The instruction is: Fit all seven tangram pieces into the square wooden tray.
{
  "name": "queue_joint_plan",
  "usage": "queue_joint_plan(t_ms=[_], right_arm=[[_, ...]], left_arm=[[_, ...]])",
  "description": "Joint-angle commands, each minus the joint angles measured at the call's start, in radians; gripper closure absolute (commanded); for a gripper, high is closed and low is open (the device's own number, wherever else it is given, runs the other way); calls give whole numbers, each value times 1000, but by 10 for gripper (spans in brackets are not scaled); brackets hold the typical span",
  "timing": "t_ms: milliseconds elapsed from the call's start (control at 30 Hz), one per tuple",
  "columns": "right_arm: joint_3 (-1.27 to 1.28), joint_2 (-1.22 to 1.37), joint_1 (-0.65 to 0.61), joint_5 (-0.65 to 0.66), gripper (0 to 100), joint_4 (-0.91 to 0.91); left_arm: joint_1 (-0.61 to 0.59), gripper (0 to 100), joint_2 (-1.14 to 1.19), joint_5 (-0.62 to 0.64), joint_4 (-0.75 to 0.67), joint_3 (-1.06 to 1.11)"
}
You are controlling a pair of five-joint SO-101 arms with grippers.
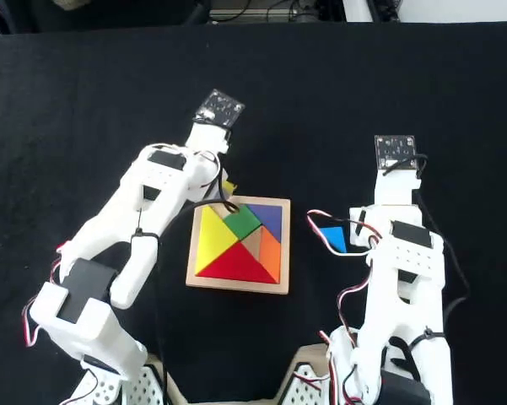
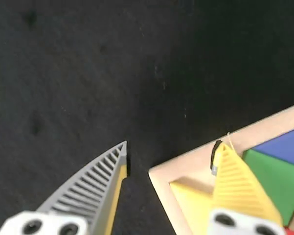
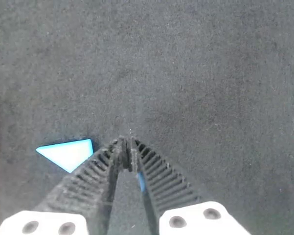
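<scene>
The square wooden tray [image 1: 236, 285] lies in the middle of the black table and holds yellow [image 1: 213, 236], red [image 1: 236, 263], green [image 1: 243, 221], blue [image 1: 270, 218] and orange [image 1: 271, 251] pieces around a wood-coloured patch [image 1: 251, 245]. A light blue triangle [image 1: 333, 239] lies flat on the cloth to the right of the tray, also seen as the light blue triangle [image 3: 68, 152] beside my right gripper [image 3: 124, 144], which is shut with nothing in it. My left gripper [image 2: 171, 149] is open astride the tray's far left corner [image 2: 159, 174]. One finger [image 2: 235, 181] is over the yellow piece [image 2: 191, 200], and the other finger is outside the rim.
The right arm [image 1: 401, 253] stands just right of the light blue triangle, with its wires looping over it. The left arm [image 1: 143, 211] slants in from the near left. Black cloth stretches beyond the tray to the table's far edge.
</scene>
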Motion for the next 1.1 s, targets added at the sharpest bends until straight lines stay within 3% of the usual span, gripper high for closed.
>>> queue_joint_plan(t_ms=[0, 267, 633, 800, 1067], right_arm=[[-4, -28, -17, 12, 987, -20], [-4, -28, -17, 12, 987, -20], [-4, -28, -17, 12, 987, -20], [-4, -28, -17, 12, 987, -20], [-4, -28, -17, 12, 987, -20]], left_arm=[[18, 722, -23, -9, 28, -1], [22, 722, -52, -40, 74, 15], [119, 722, -17, -49, 64, 47], [84, 722, -11, -61, 34, 7], [18, 722, -6, -259, 31, -8]])
